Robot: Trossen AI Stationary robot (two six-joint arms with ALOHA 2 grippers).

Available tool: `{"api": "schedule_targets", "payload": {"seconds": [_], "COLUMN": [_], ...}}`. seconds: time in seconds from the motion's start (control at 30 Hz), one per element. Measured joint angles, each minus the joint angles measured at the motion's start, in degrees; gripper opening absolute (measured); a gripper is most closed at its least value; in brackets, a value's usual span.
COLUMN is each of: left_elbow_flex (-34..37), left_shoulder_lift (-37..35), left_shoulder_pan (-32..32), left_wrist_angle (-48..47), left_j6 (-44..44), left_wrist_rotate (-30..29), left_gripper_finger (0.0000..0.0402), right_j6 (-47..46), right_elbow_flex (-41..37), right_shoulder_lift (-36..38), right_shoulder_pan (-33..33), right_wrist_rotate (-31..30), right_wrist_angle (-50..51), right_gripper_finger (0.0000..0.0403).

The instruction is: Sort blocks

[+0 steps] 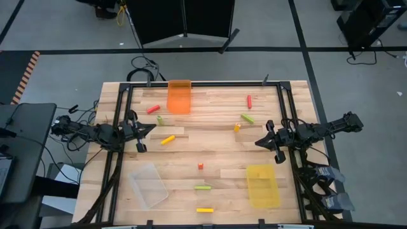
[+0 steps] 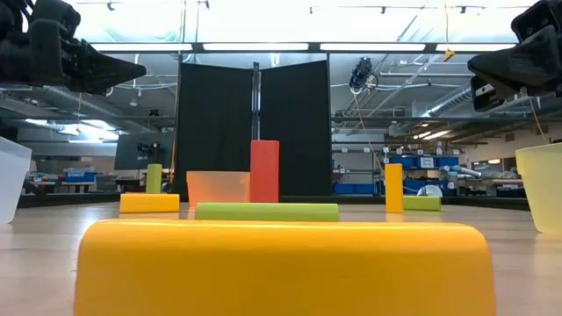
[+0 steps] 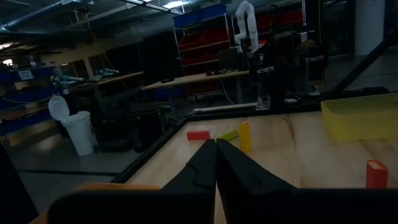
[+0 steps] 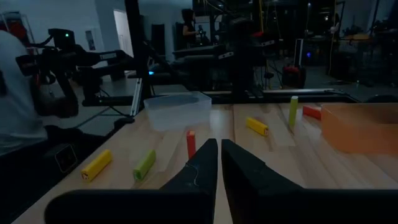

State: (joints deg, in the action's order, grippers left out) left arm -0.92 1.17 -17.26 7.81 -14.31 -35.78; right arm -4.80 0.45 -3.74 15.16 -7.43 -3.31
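Blocks point(image 1: 201, 166) lie scattered between left claw point(image 1: 151, 129) and right claw point(image 1: 259, 141).

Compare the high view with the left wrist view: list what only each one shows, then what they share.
Only the high view shows the clear bin, the right tool waiting at the table's right side, and the yellow bar at the near edge.

Only the left wrist view shows the room beyond the table: red shelving, a workbench and a white bin.

Both show the left tool with fingers together, the orange bin, the yellow bin, the red bar and the small red block.
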Motion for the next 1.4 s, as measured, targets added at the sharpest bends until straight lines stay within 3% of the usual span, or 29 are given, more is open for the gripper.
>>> {"api": "schedule_targets", "payload": {"seconds": [0.33,0.5,0.63,0.73,1.0,1.23,1.4], "left_elbow_flex": [0.01,0.01,0.01,0.01,0.37,0.41,0.43], "left_shoulder_lift": [0.0,0.0,0.0,0.0,0.91,6.13,11.0], "left_shoulder_pan": [0.0,0.0,0.0,0.0,0.0,0.0,0.0], "left_wrist_angle": [0.0,0.78,5.78,9.57,10.34,11.33,12.74], "left_j6": [0.01,0.92,12.42,19.96,28.44,29.88,31.18], "left_wrist_rotate": [0.0,0.27,3.41,3.81,3.91,3.02,2.41], "left_gripper_finger": [0.0017,0.0017,0.0017,0.0017,0.0017,0.0017,0.0017], "right_j6": [8.7,6.78,0.98,-3.94,-17.31,-17.52,-11.52], "right_elbow_flex": [-0.02,-0.02,0.0,0.02,0.02,3.46,7.09], "right_shoulder_lift": [-0.01,0.01,0.01,-0.41,-10.88,-20.82,-27.63], "right_shoulder_pan": [0.01,-0.71,-2.15,-4.17,-11.06,-14.2,-14.99], "right_wrist_rotate": [-1.08,-6.39,-13.32,-16.98,-16.38,-14.62,-12.42], "right_wrist_angle": [-4.64,-20.39,-28.92,-27.03,-18.86,-19.0,-18.71], "right_gripper_finger": [0.0035,0.0035,0.0035,0.0035,0.0035,0.0029,0.0022]}}
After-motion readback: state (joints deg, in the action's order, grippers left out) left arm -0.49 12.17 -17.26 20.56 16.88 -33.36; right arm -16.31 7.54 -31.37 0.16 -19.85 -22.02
